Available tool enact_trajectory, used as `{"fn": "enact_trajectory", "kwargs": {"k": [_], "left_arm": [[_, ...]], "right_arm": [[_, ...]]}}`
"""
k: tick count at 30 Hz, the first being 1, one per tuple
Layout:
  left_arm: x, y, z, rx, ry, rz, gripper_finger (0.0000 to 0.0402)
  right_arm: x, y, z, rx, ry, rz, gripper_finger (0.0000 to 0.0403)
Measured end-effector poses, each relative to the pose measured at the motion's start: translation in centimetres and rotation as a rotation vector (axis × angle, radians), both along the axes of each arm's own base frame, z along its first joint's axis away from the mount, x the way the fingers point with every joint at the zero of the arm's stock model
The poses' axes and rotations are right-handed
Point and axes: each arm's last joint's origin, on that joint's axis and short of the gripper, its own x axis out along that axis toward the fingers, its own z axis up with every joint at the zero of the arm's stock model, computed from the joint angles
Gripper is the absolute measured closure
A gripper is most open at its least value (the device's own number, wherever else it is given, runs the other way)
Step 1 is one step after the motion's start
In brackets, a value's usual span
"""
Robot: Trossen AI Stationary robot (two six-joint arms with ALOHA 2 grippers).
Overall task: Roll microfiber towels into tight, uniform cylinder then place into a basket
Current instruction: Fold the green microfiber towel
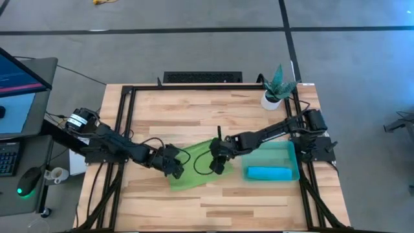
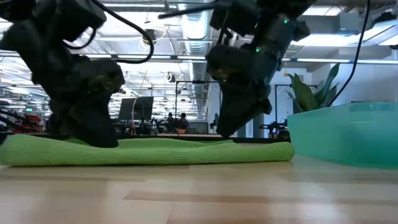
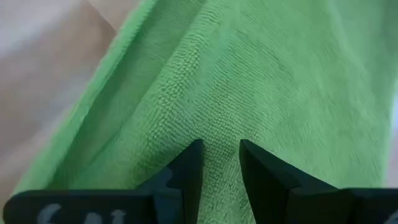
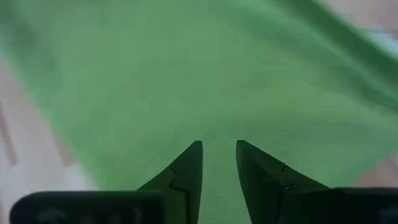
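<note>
both jaws part-open on the green towel [image 1: 194, 169]; uneven pinches could skew the roll between them.

I am working in what is looking like an open industrial lab. Beyond my butcher-block table [image 1: 213, 110], exposed ducts and strip lights [image 2: 186, 25] are running along the ceiling, and distant people [image 2: 175, 119] are sitting among monitors. A computer screen [image 1: 16, 84], keyboard [image 1: 8, 158] and mouse [image 1: 27, 181] are sitting beside me on a dark desk.
</note>
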Motion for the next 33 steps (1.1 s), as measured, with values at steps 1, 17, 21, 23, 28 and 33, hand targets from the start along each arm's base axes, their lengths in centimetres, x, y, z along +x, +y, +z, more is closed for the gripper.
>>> {"fn": "enact_trajectory", "kwargs": {"k": [1, 17, 21, 23, 28, 33], "left_arm": [[-0.1, -0.3, 0.0, -0.015, 0.004, -0.014, 0.0299], [3.8, -1.3, 4.4, 0.45, -0.067, -0.394, 0.0299], [5.3, 1.1, 5.0, 0.497, -0.112, -0.505, 0.0299], [6.1, 2.4, 5.0, 0.454, -0.148, -0.534, 0.0299], [7.4, 5.0, 3.8, 0.427, -0.164, -0.617, 0.0299], [7.8, 7.0, 1.8, 0.385, -0.103, -0.627, 0.0299]], "right_arm": [[0.0, -0.4, 0.0, 0.0, 0.004, -0.011, 0.0288], [-2.6, -0.6, 4.0, -0.146, 0.032, -0.026, 0.0296], [-2.6, 0.6, 4.7, -0.136, -0.026, 0.005, 0.0296], [-2.6, 0.9, 4.8, -0.143, -0.038, 0.014, 0.0295], [-2.7, 1.0, 4.7, -0.186, -0.021, 0.044, 0.0295], [-3.1, 0.1, 4.7, -0.202, 0.021, 0.042, 0.0295]]}}
